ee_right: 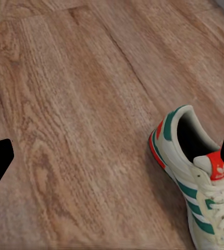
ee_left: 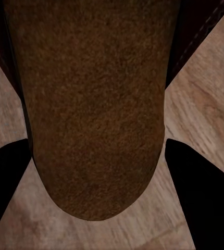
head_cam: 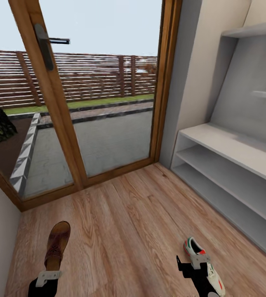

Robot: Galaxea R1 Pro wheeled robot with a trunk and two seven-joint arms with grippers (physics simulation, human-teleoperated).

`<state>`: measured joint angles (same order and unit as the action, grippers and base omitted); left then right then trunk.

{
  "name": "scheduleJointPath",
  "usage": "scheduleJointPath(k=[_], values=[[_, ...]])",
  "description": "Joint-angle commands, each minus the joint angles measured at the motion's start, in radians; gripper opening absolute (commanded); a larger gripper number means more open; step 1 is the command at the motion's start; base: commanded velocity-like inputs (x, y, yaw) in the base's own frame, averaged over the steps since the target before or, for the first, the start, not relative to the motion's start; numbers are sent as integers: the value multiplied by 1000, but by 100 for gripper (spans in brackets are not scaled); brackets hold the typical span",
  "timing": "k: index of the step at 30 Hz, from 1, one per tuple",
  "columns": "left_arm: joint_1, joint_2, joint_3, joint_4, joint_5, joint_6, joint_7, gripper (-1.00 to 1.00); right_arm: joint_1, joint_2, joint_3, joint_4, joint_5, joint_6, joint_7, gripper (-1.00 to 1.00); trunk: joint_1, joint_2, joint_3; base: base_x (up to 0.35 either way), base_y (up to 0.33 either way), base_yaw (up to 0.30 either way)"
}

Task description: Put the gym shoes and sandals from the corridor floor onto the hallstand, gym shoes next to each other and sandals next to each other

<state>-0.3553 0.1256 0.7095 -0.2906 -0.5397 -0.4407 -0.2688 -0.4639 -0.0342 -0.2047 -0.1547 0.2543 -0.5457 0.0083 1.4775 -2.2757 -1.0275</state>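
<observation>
Sandal clamped in left gripper; right gripper wide open, empty, sneaker beside fingertip. Pickup step; next, close on sneaker, carry to rack.

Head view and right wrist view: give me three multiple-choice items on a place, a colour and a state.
1. Where is the gym shoe?
A. on the corridor floor
B. on the hallstand
C. outside the door
2. What colour are its side stripes?
A. blue
B. green
C. black
3. How is the right gripper?
A. shut on the shoe
B. shut on nothing
C. open

A: the gym shoe lies on the corridor floor.
B: green side stripes.
C: the right gripper has its fingers spread wide, the shoe off to one side.
</observation>
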Motion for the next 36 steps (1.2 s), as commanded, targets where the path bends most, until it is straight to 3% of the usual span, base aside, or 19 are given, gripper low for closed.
scheduleJointPath(k=[1,12,23,36], values=[[-1,0,8,0,-5,-11,-6,-100,-1,0,-9,1,10,-3,1,100,0,0,-1,0,0,-265],[-1,0,8,1,-5,-42,-6,-100,-1,0,-9,1,10,-3,1,100,0,0,-1,181,48,-255],[-1,0,8,1,-5,-42,-6,-100,-1,0,-9,1,10,-3,1,100,0,0,-1,290,216,-41],[-1,0,8,2,-5,-42,-6,-100,-1,-1,-9,1,10,-3,1,100,0,0,-1,245,255,-264]])
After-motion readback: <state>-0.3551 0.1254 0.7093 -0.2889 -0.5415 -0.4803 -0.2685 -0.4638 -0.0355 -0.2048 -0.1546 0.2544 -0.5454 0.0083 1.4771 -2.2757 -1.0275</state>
